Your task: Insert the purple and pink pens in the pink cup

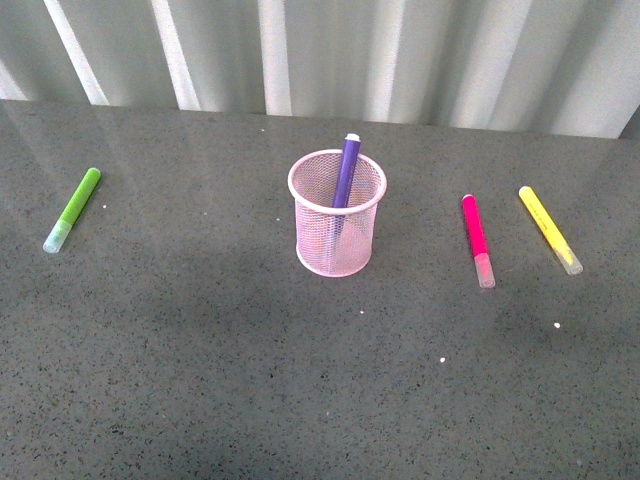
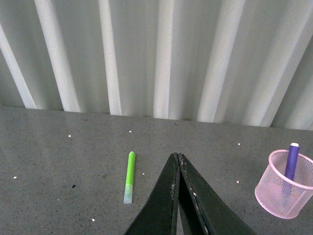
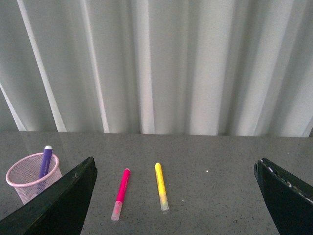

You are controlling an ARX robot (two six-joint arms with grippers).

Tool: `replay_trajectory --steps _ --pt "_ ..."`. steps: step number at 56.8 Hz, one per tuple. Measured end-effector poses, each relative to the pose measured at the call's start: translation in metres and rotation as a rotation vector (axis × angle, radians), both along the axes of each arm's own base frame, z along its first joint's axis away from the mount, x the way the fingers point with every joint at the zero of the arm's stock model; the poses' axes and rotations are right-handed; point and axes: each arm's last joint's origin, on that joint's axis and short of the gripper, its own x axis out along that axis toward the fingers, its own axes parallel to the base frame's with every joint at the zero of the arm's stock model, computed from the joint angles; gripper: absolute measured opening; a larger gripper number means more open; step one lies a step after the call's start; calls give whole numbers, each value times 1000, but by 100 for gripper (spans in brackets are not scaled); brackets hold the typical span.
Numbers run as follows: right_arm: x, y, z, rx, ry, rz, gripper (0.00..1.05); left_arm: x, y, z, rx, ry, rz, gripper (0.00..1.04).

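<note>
The purple pen (image 1: pixel 345 170) is standing in the cup (image 1: pixel 335 250) mid-frame, pink pen (image 1: pixel 474 232) lying at right. The left claw (image 2: pixel 176 159) is pinching closed, right claw (image 3: pixel 176 160) gaping wide

Looks like a robot test room or lab. Wide, flat tabletop (image 1: pixel 200 380), dark grey with tiny white specks. Plain white curtain (image 1: pixel 400 50) hanging in long folds right behind, covering the whole back. A small desk set laid out: a wire-mesh pink cup (image 1: pixel 337 250) holding a purple pen (image 1: pixel 348 160), with a pink pen (image 1: pixel 476 235), a yellow marker (image 1: pixel 549 228) and a green marker (image 1: pixel 72 209) lying flat, well apart. Black robot fingers (image 3: pixel 54 205) in the wrist views.
</note>
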Motion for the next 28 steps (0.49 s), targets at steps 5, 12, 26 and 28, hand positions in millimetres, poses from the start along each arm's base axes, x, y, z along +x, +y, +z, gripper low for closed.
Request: replay_trajectory --steps 5,12,26,28 --pt "0 0 0 0 0 0 98 -4 0 1 0 0 -2 4" --pt "0 0 0 0 0 0 98 -8 0 3 0 -5 -2 4" --pt "0 0 0 0 0 0 98 -17 0 4 0 -12 -2 4" --pt "0 0 0 0 0 0 98 -18 0 5 0 -13 -2 4"
